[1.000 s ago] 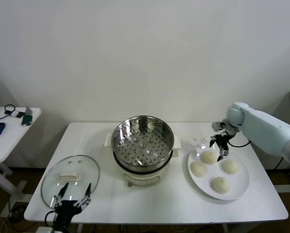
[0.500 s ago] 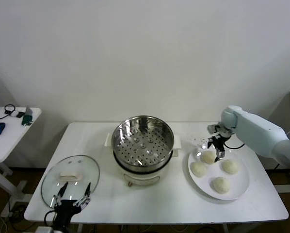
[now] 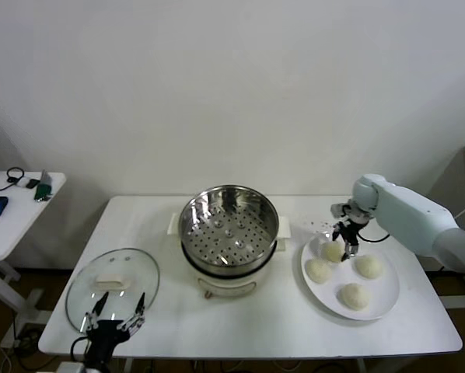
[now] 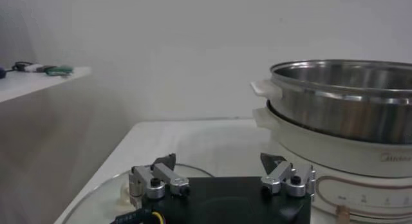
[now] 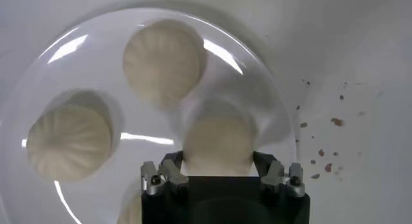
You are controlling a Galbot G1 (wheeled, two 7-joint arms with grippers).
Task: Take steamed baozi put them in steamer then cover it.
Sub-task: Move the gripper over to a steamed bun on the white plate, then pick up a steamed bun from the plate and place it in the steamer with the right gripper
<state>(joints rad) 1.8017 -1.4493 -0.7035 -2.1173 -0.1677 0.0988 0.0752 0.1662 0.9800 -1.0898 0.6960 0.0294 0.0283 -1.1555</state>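
Head view from my remote station: a white table (image 3: pixel 256 326) holds the steamer (image 3: pixel 229 239) at its centre, a round shiny stainless-steel pot with a perforated tray inside, seated on a cream-white electric base. To the robot's right lies a flat white plate (image 3: pixel 382 299) carrying four steamed baozi, smooth cream-white round buns. My right gripper (image 3: pixel 346 242) is down over the plate's back edge, at the bun farthest back.

Right wrist view shows that bun (image 5: pixel 217 141) sitting between the two dark metal fingers (image 5: pixel 170 170), one on each side of it, with the jaws partly drawn in around the dough. I cannot tell whether the pads are actually pressing the bun; it rests on the plate. Two more buns (image 5: pixel 164 58) (image 5: pixel 69 140) lie apart on the glossy plate, their tops faintly pleated, and a sliver of the fourth shows beside the gripper body.

Toward the robot's left, on the table's front corner, lies the cover (image 3: pixel 113 287), a round clear glass lid with a metal rim and a whitish rectangular handle. My left gripper (image 3: pixel 118 317) sits at the lid's near edge, its fingers spread wide and holding nothing.

A white side table (image 3: pixel 7 217) stands farther to the left, with small objects on it.
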